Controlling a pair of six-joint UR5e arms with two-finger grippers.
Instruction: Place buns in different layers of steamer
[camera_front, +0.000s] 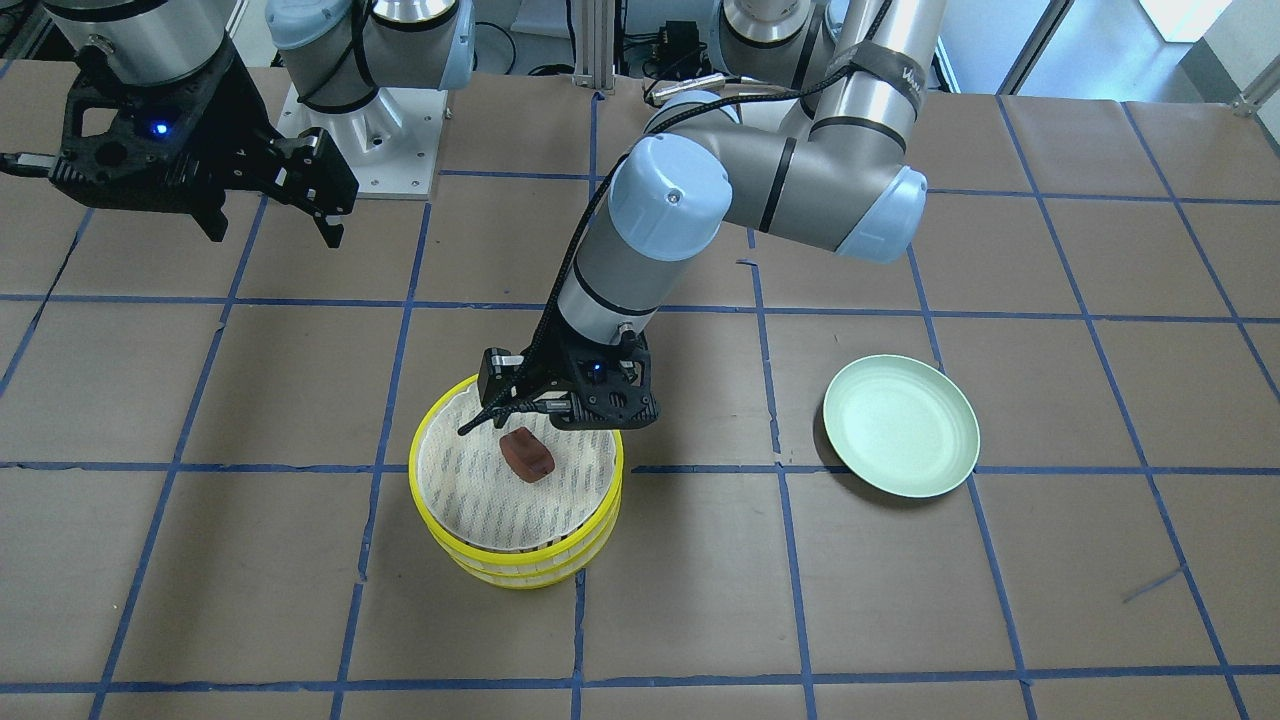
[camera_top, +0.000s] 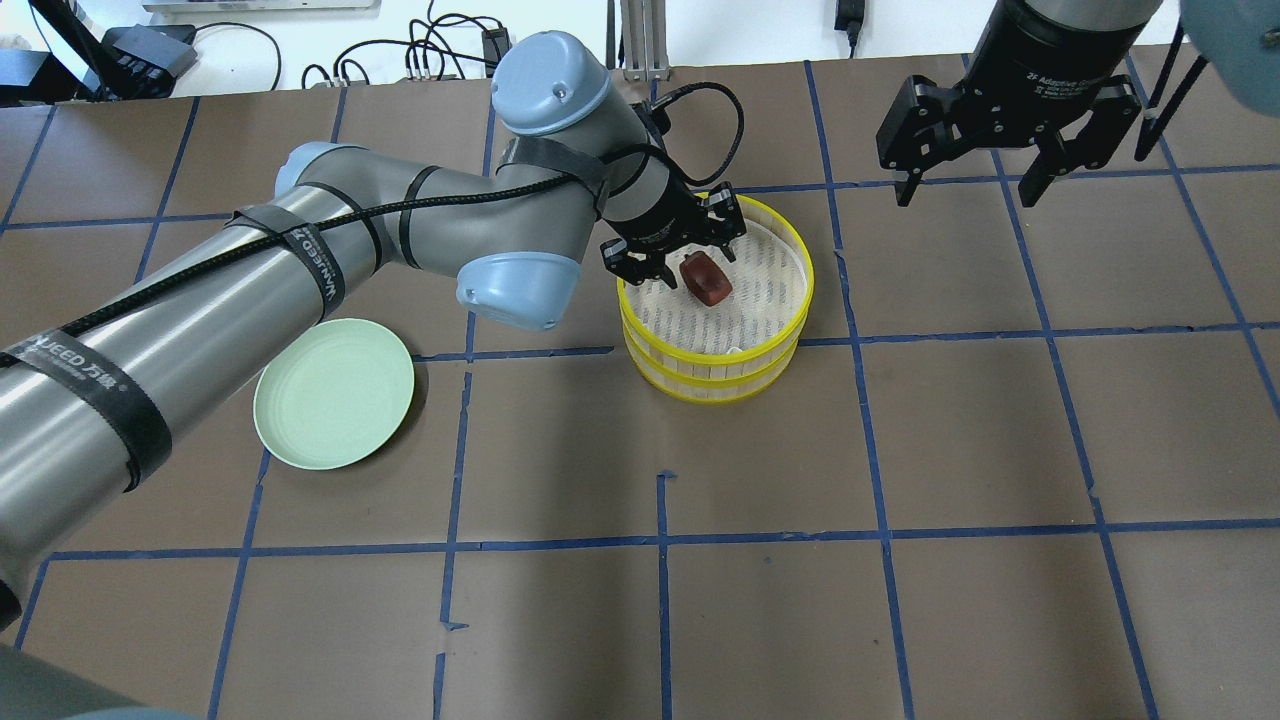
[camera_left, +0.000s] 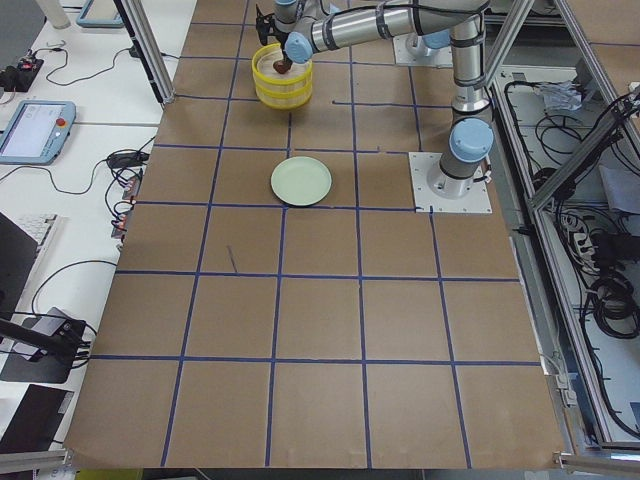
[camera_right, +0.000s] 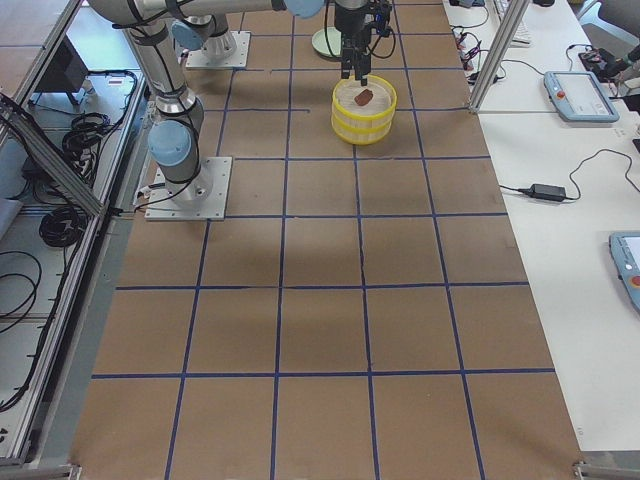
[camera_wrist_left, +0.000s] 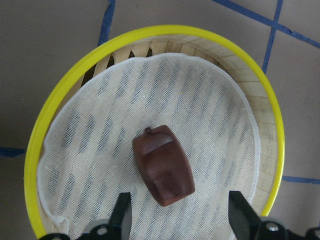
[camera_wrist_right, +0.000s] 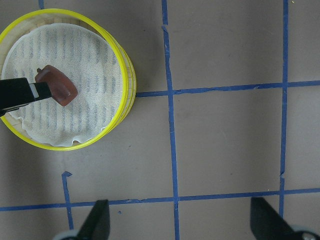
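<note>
Two yellow-rimmed steamer layers stand stacked; the top layer (camera_front: 520, 548) (camera_top: 800, 300) sits on the lower layer (camera_top: 720, 385). The dark reddish-brown bun (camera_front: 527, 455) (camera_top: 706, 279) (camera_wrist_left: 163, 165) lies on the top layer's white cloth. My left gripper (camera_front: 505, 420) (camera_top: 680, 255) (camera_wrist_left: 180, 220) is open just above that layer, with its fingers (camera_wrist_left: 122, 215) astride the bun's near end and apart from it. My right gripper (camera_front: 275, 235) (camera_top: 965, 190) (camera_wrist_right: 182, 225) is open and empty, raised well off to the side. The white bun is hidden.
A pale green plate (camera_front: 900, 425) (camera_top: 333, 406) lies empty on the table under my left arm's side. The table is brown paper with a blue tape grid (camera_top: 660, 540). My left forearm (camera_top: 420, 220) stretches across from the plate toward the steamer.
</note>
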